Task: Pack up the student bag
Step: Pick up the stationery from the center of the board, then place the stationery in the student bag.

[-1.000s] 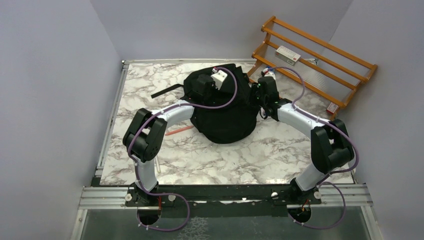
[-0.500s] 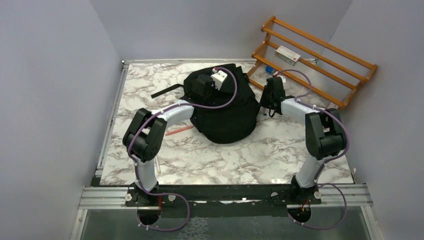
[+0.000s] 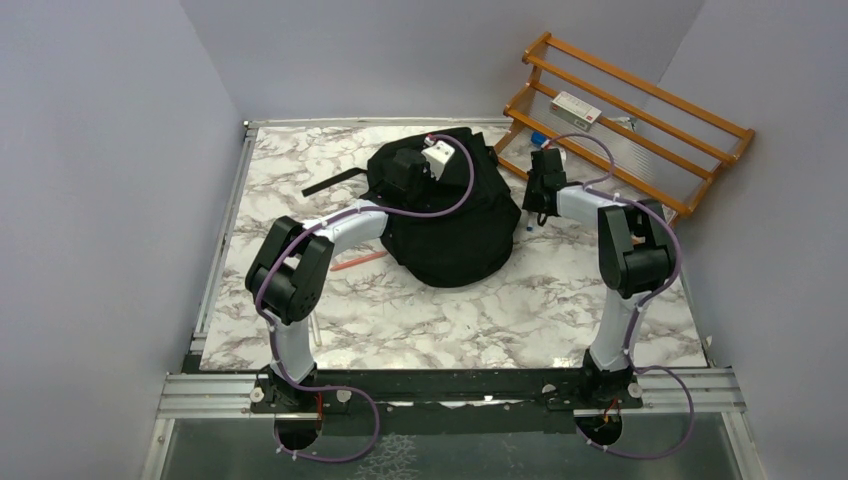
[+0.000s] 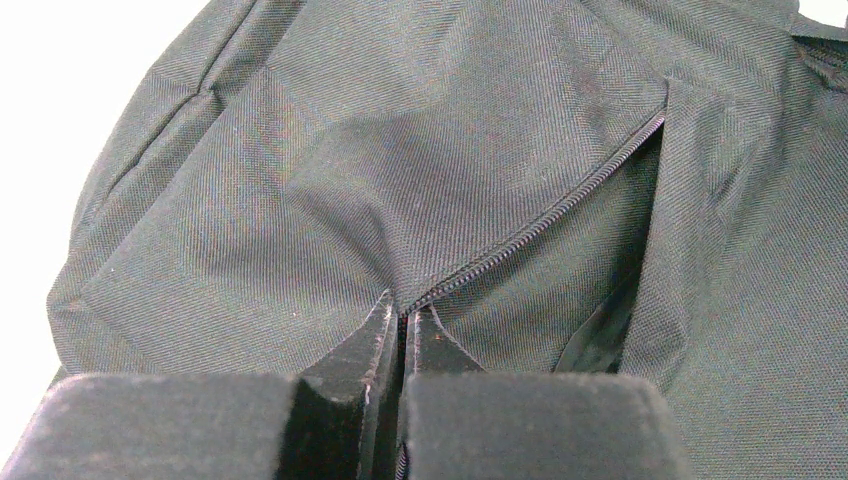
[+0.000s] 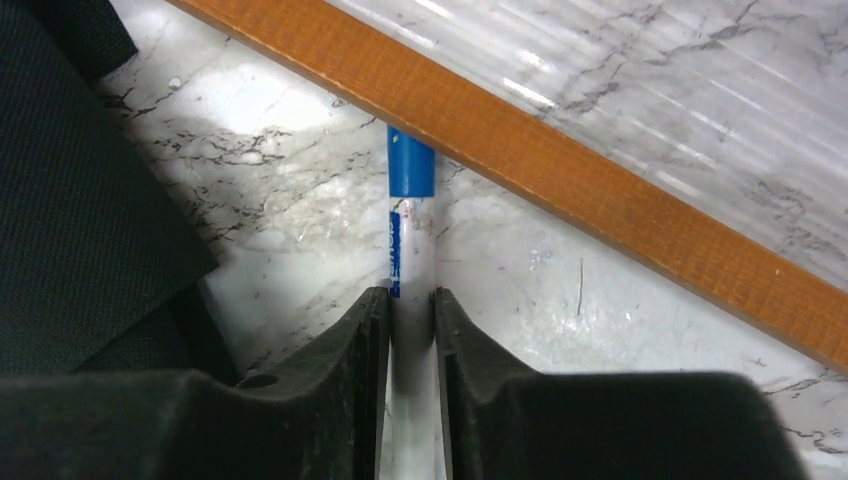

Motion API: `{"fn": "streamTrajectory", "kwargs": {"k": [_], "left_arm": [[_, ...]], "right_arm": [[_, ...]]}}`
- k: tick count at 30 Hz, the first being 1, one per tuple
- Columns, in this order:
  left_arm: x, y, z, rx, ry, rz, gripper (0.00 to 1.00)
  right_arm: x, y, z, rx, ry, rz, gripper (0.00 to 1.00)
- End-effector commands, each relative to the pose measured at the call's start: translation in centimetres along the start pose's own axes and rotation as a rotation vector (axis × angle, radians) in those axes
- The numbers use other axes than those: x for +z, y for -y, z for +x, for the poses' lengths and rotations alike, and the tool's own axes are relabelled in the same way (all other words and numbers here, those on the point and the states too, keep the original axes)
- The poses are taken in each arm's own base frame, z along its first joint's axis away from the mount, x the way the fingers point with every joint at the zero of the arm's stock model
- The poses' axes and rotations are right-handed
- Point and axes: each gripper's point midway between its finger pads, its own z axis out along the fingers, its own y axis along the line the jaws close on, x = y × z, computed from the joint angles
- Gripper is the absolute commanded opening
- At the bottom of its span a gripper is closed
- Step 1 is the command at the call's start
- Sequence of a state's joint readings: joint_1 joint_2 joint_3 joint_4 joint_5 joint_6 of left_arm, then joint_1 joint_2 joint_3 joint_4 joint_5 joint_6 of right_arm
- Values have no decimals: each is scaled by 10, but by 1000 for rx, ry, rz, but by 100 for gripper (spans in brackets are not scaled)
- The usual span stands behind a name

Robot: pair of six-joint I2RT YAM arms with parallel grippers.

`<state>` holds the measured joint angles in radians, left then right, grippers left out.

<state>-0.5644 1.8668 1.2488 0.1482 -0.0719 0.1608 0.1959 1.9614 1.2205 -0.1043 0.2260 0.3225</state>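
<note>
Only the left wrist view shows the left tool [image 4: 403, 310] pressed together, pinching the student bag [image 3: 450, 235] at the end of its zipper [image 4: 540, 225]. The bag is a plain black fabric mound at the far middle of the marble surface [image 3: 420, 310]. Only the right wrist view shows the right tool [image 5: 410, 298] pinching a blue-capped pen [image 5: 411, 170] whose cap meets the orange wooden rack [image 5: 600, 170].

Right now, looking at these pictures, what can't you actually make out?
Inside the student bag: left wrist view shows only outer fabric and a zipper.
Marker: far tip hidden by the wooden rack rail, middle between the right gripper fingers, right wrist view.
Marker's print: blurred, unreadable.
White box, top view: label too small.
</note>
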Motion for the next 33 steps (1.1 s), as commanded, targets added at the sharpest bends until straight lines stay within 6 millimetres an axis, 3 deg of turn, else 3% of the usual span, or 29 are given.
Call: {"fn": "streamTrajectory", "kwargs": {"k": [1, 6, 10, 15, 19, 27, 33], "left_arm": [[-11, 0, -36, -8, 95, 11, 0], [-11, 0, -38, -7, 94, 12, 0], [-11, 1, -38, -7, 95, 16, 0], [-10, 2, -38, -26, 87, 23, 0], [-9, 4, -40, -29, 83, 35, 0], [-8, -1, -36, -21, 71, 9, 0], [-9, 0, -40, -53, 87, 5, 0]], "right_arm": [[6, 5, 21, -25, -92, -9, 22], [-9, 8, 10, 31, -56, -45, 9], [-38, 9, -22, 70, 50, -67, 5], [-96, -15, -77, 137, 241, -237, 1], [-135, -48, -91, 221, 234, -441, 1], [-173, -127, -52, 414, -100, -895, 1], [-185, -169, -21, 372, -236, -974, 1]]}}
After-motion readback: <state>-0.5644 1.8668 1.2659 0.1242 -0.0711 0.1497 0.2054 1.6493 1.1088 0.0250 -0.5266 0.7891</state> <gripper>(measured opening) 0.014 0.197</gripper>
